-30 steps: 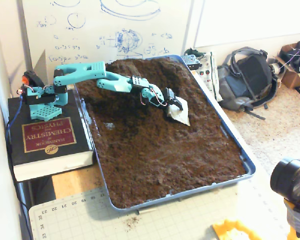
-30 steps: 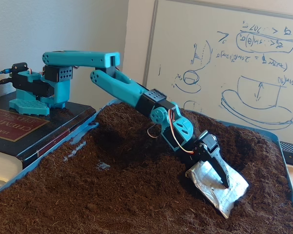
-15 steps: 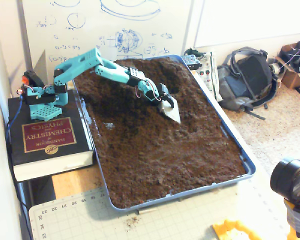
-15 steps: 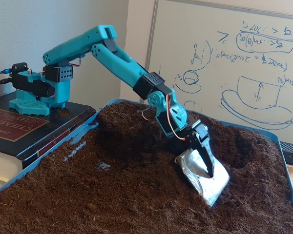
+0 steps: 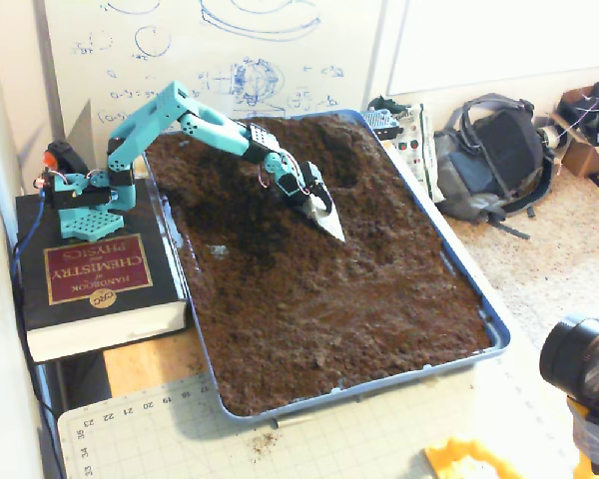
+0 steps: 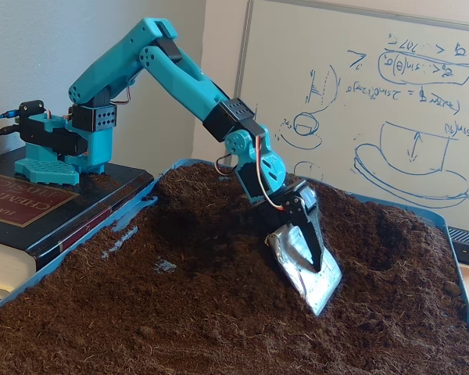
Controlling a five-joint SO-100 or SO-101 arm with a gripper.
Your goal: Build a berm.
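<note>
A blue tray (image 5: pixel 457 264) is filled with loose dark brown soil. The berm (image 5: pixel 329 135) is a raised ridge of soil between hollows in the tray's far part; in the other fixed view one hollow lies behind and right of the arm (image 6: pixel 379 226). My black gripper (image 5: pixel 319 212) (image 6: pixel 306 254) is shut on a silver metal scoop (image 5: pixel 331 228) (image 6: pixel 316 285). The scoop points down, with its tip touching the soil on the berm's near slope. The soil in the tray's near half is lower and flatter.
The arm's base stands on a thick chemistry handbook (image 5: pixel 100 274) (image 6: pixel 16 203) left of the tray. A whiteboard (image 5: pixel 260 50) stands behind. A backpack (image 5: pixel 489 160) lies on the floor to the right, a cutting mat (image 5: pixel 280 439) in front, a camera (image 5: pixel 579 359) at the right edge.
</note>
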